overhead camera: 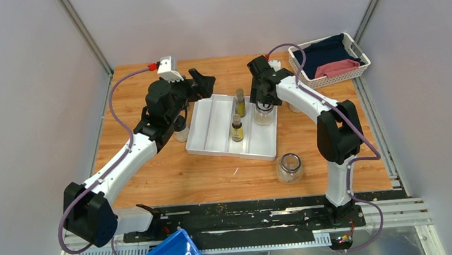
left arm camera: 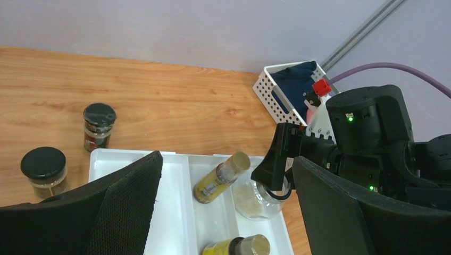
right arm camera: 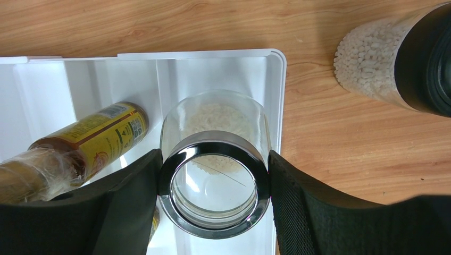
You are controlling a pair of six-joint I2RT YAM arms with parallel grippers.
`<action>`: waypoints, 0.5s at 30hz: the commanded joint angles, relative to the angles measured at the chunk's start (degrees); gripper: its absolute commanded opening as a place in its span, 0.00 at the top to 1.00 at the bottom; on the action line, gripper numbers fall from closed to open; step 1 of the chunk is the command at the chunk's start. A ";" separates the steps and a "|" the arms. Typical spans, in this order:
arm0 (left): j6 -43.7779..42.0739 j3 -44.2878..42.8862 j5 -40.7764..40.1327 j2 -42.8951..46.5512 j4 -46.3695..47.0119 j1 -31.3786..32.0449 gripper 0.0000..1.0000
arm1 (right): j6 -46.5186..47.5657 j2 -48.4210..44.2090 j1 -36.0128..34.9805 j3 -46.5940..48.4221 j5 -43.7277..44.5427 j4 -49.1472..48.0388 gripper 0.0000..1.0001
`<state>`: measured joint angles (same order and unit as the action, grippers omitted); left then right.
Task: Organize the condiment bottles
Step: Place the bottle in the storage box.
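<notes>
Condiment bottles look part-sorted. On the left, two black-lidded jars stand on the bench just outside the white tray. The left end effector hangs wide and empty above the tray's far end. Two yellow-labelled bottles occupy the middle compartment. In the right compartment, the right end effector clasps the metal rim of a squat glass jar, pads against both sides. I'd judge this jar is being set down. The next move would be letting go and lifting straight up without tipping it. Further right a bead-filled jar waits on the bench, and an empty jar stands nearer, both yet to be collected.
</notes>
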<state>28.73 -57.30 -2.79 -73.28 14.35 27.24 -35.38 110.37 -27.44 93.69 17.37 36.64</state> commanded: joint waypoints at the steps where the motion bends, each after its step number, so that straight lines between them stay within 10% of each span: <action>1: -0.26 0.46 0.67 -0.22 -0.02 0.62 0.05 | -1.48 0.21 -1.27 -0.25 1.08 0.33 0.67; 15: -0.34 0.26 0.94 -0.47 -0.02 0.70 0.05 | -5.62 -0.40 -1.81 -0.94 3.84 0.61 0.82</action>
<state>28.73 -57.30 -2.52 -73.52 14.33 27.24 -38.44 110.37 -27.88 93.56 19.14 36.82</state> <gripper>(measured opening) 0.947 0.699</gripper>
